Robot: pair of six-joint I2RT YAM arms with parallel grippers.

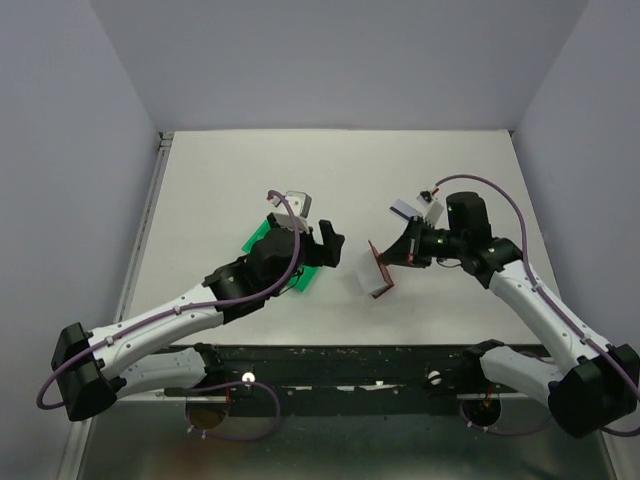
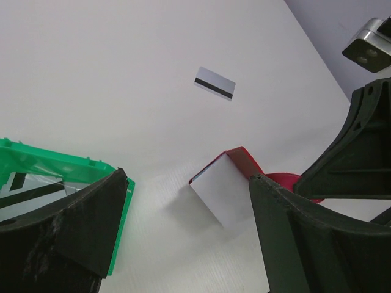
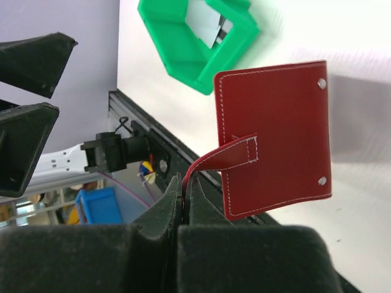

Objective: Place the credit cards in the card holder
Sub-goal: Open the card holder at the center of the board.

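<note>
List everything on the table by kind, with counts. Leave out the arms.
card holder: 1
green tray: 1
loose credit card: 1
cards in the tray: some, number unclear
Total: 3 countable, plus the tray's cards

You'll find a green plastic tray (image 1: pixel 260 238) left of centre on the white table (image 1: pixel 340 170), and a black rail (image 1: pixel 350 358) crossing the frame's lower part.

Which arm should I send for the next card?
Left. The right gripper is shut on the strap of the card holder, so it is occupied. The left gripper is open, right beside the green tray holding cards, and a loose card lies ahead of it.
</note>
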